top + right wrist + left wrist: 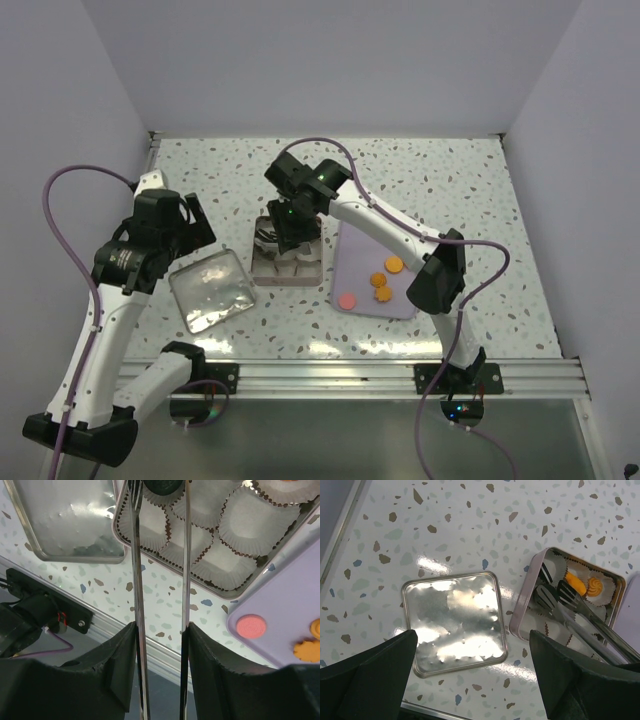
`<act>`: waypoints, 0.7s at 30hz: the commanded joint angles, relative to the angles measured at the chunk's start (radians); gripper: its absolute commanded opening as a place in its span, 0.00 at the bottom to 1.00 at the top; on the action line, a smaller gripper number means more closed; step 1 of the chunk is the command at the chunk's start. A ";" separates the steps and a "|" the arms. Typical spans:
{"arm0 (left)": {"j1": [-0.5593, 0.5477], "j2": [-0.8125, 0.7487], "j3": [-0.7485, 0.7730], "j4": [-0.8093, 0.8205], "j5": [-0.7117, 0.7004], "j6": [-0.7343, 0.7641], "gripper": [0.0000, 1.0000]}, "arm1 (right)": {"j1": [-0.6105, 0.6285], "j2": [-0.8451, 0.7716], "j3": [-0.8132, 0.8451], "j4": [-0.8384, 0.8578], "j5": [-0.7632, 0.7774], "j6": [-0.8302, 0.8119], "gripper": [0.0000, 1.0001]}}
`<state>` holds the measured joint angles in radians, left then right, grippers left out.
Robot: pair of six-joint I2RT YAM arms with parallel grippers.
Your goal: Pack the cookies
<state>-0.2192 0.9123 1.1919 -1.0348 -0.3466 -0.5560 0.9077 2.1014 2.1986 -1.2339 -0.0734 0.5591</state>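
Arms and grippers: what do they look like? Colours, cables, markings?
Left arm and right arm: white links, black joint housings. A purple cable loops off each. Green light on the right wrist. Left gripper and right gripper have matte black fingers; no markings readable.

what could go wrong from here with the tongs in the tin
The tips of the tongs are down among the paper cups, at the black cookie; withdrawing could snag a light cup or tip the cookie out. The right gripper holds the thin tongs far from their tips, so they might twist.
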 commanded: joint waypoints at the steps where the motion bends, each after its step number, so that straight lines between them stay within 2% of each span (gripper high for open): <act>1: -0.003 -0.001 0.040 -0.005 -0.017 0.016 1.00 | -0.001 -0.011 0.032 0.016 0.000 -0.013 0.47; 15: -0.003 -0.023 0.048 -0.024 -0.025 0.021 1.00 | 0.000 -0.083 0.092 -0.048 0.038 -0.001 0.47; 19: -0.003 -0.024 0.043 -0.019 -0.025 0.021 1.00 | -0.004 -0.159 0.076 -0.084 0.072 0.002 0.47; 21: -0.003 -0.026 0.037 -0.016 -0.025 0.021 1.00 | -0.009 -0.237 0.014 -0.088 0.118 0.007 0.47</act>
<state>-0.2192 0.8982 1.2045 -1.0492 -0.3492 -0.5556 0.9070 2.0350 2.2265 -1.2835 -0.0196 0.5610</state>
